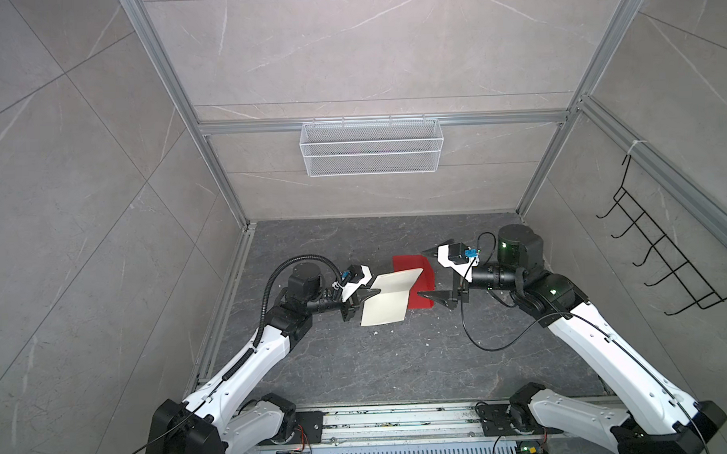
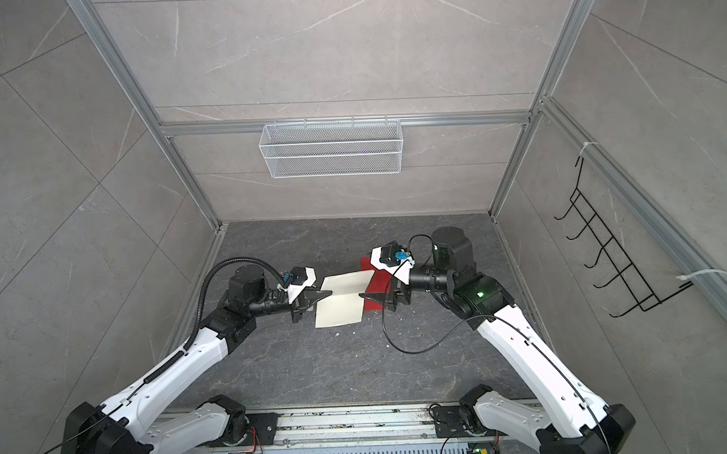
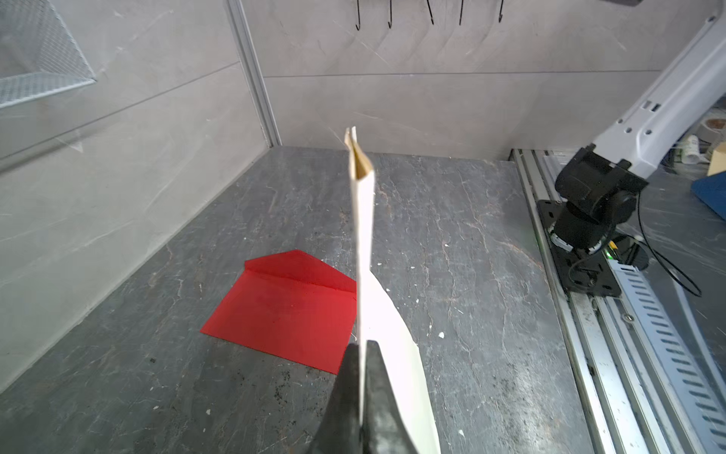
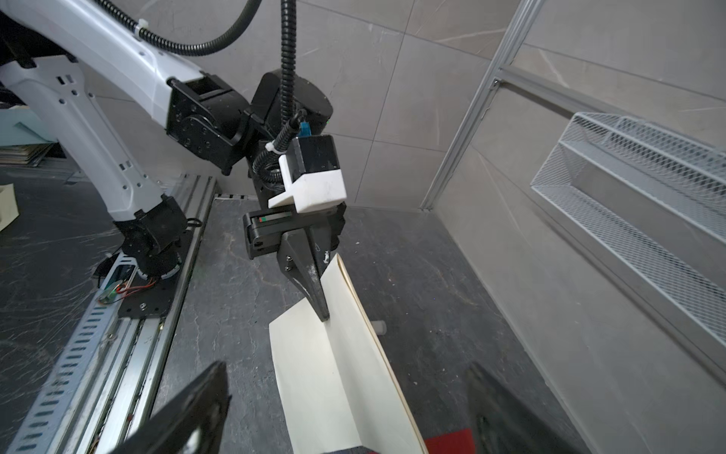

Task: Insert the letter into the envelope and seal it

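The letter is a cream sheet folded along a crease, its tan printed side showing only at the edges. My left gripper is shut on the letter's left end at the crease and holds it above the table. In the left wrist view the letter stands edge-on. The red envelope lies flat on the dark table behind and under the letter's right end, flap open. My right gripper is open. Its fingers stand wide on either side of the letter's right end, touching nothing.
A small white tube lies on the table past the letter. A white mesh basket hangs on the back wall, and a black wire hook rack on the right wall. The arms' mounting rail runs along the front edge.
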`<state>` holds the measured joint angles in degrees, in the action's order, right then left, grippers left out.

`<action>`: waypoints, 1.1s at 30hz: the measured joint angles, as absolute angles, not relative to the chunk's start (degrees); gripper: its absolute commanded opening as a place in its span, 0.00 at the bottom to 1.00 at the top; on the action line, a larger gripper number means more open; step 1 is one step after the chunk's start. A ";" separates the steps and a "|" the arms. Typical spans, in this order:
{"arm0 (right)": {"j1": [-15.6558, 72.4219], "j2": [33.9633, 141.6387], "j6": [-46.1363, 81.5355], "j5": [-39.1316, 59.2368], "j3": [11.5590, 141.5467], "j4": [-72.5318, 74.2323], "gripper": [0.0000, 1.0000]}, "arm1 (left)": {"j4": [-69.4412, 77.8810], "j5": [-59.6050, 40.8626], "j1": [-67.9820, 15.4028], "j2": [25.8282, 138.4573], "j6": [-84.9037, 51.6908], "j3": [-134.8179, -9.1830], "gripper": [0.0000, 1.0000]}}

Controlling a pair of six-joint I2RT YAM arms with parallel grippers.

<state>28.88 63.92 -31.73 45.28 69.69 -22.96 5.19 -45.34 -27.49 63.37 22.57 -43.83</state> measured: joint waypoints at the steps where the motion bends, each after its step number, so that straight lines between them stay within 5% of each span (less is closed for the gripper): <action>1: 29.69 64.82 -32.82 45.25 70.39 -24.08 0.92 | 5.02 -45.65 -27.59 63.81 23.00 -44.16 0.00; 14: 35.18 73.47 -39.27 37.50 75.88 -30.17 0.76 | 5.02 -50.04 -28.03 66.28 26.39 -45.15 0.00; 33: 35.68 78.83 -42.02 34.68 78.24 -34.57 0.11 | 5.72 -52.69 -28.03 67.44 26.41 -45.54 0.00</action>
<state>35.68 78.83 -42.02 34.68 78.24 -34.57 5.72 -52.69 -28.03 67.44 26.41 -45.54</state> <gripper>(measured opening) 0.163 0.044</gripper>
